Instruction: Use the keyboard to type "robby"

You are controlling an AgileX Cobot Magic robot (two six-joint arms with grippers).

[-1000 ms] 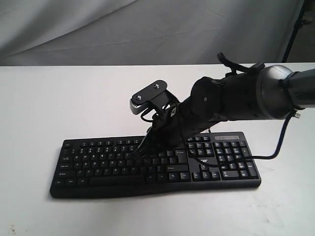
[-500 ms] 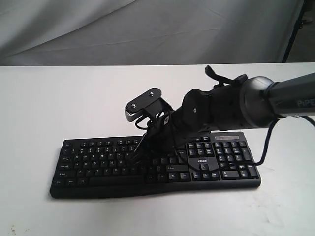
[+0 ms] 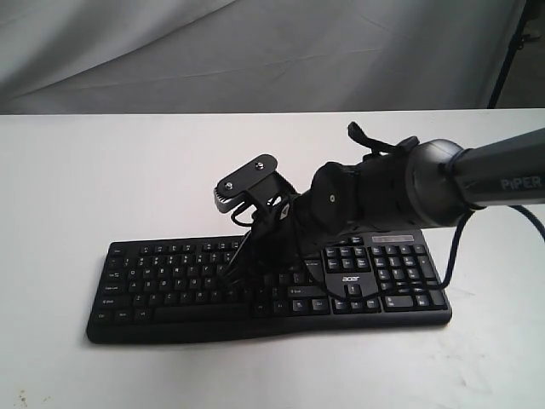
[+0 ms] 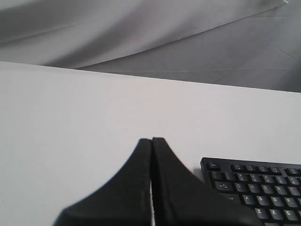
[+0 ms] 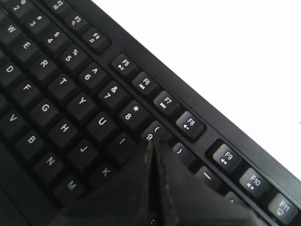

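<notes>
White table (image 3: 77,170), matte, evenly lit. Behind, grey cloth (image 3: 255,51) hanging in soft folds. Far right, dark slanted pole (image 3: 509,53) against cloth.

Right gripper (image 5: 151,143): both black fingers pressed together, no gap visible between them. The tip sits over the keyboard (image 5: 70,94), just beside the 9 key, between the I key and the closing-bracket key. The key beneath is hidden, and contact cannot be confirmed. Letter, number and function-row legends are readable. White table (image 5: 235,47) lies beyond the function row.
</notes>
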